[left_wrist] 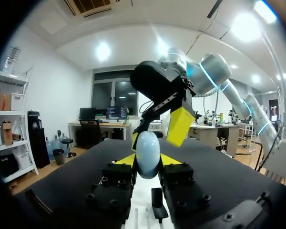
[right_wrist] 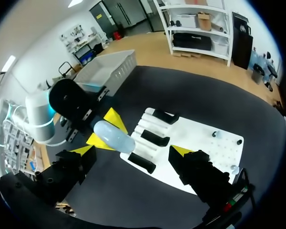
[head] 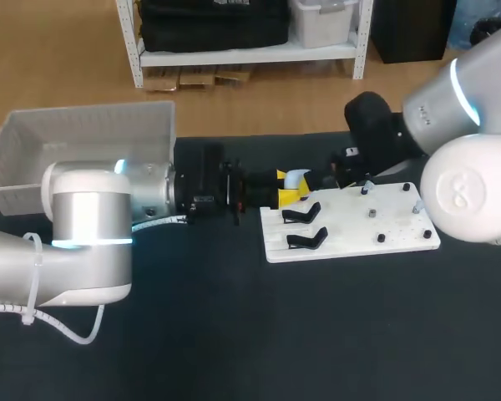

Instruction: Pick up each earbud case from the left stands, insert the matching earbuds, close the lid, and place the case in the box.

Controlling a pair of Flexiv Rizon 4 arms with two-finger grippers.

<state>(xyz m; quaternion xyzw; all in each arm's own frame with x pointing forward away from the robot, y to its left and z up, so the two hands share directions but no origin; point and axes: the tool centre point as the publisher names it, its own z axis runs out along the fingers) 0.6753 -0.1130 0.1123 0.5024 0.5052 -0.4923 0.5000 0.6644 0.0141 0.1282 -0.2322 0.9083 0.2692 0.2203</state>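
Observation:
A pale blue earbud case (head: 297, 177) is held above the far left corner of the white board (head: 359, 238), with my left gripper (head: 289, 190) shut on it from the left. In the left wrist view the closed case (left_wrist: 148, 151) stands upright between the yellow tips. My right gripper (head: 344, 175) hangs just right of the case, wide open and holding nothing. From the right wrist, the case (right_wrist: 113, 136) lies ahead of my open right gripper (right_wrist: 133, 151), nearer its left finger. Black stands (head: 301, 215) (right_wrist: 155, 138) on the board are bare.
A white box (head: 83, 138) (right_wrist: 107, 71) stands at the back left of the black table. Small dark pegs and earbud parts (head: 371, 214) (right_wrist: 214, 135) dot the right half of the board. My left arm's body (head: 92, 234) covers the table's left side.

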